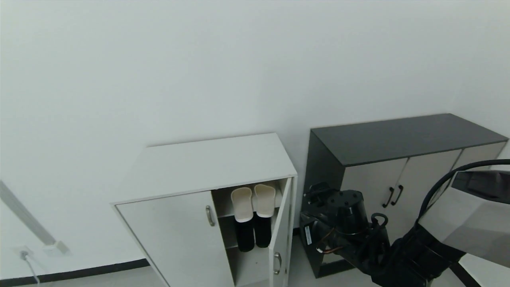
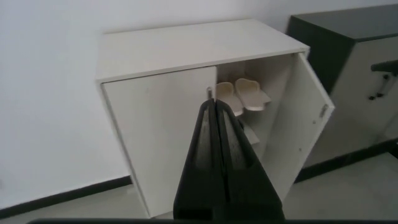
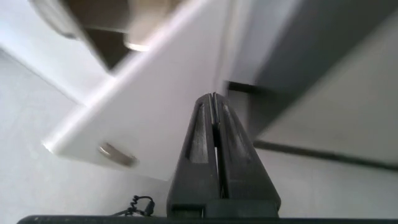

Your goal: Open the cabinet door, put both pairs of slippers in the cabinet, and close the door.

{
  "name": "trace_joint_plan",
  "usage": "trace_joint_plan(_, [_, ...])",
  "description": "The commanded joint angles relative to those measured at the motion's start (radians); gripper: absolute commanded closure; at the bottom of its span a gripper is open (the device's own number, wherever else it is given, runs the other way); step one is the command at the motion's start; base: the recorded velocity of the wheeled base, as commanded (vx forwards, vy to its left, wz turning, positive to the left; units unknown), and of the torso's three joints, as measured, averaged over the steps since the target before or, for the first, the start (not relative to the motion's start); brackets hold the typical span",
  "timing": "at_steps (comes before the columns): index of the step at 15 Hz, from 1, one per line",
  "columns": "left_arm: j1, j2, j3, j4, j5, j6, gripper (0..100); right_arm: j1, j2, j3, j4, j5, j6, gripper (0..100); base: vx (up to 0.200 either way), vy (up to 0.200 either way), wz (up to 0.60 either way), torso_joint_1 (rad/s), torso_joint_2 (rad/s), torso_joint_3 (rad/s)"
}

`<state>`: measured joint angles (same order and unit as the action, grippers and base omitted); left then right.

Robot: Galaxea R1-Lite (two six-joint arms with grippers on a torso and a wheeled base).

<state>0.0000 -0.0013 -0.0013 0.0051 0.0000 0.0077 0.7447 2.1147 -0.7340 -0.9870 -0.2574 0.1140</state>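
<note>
Inside the cabinet (image 1: 207,163), its right door (image 1: 281,231) open, white slippers (image 1: 253,201) sit shelved above black slippers (image 1: 254,233), while the left end effector (image 2: 211,102) and the right end effector (image 3: 214,96), near the door, are closed and empty.

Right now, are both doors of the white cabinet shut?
No, one door stands open, showing cream slippers inside.

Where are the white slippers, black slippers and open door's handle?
white slippers (image 1: 242,205): head view, left slipper's sole.
black slippers (image 1: 246,236): head view, left slipper's middle.
open door's handle (image 1: 277,263): head view, its middle.
</note>
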Motion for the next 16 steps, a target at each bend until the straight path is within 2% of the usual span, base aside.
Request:
trace_joint_plan(1, [0.000,0.001,0.000,-0.001,0.000,0.000,100,0.001,0.004,0.018,-0.032,0.010,-0.001,100,0.000,0.000,0.00,0.000,0.00,0.000])
trace_joint_plan(8, [0.002,0.001,0.000,-0.001,0.000,0.000,100,-0.005,0.024,0.070,-0.150,0.089,-0.007,100,0.000,0.000,0.00,0.000,0.00,0.000])
trace_joint_plan(16, [0.002,0.001,0.000,-0.001,0.000,0.000,100,-0.070,-0.042,0.170,-0.059,0.089,-0.022,100,0.000,0.000,0.00,0.000,0.00,0.000])
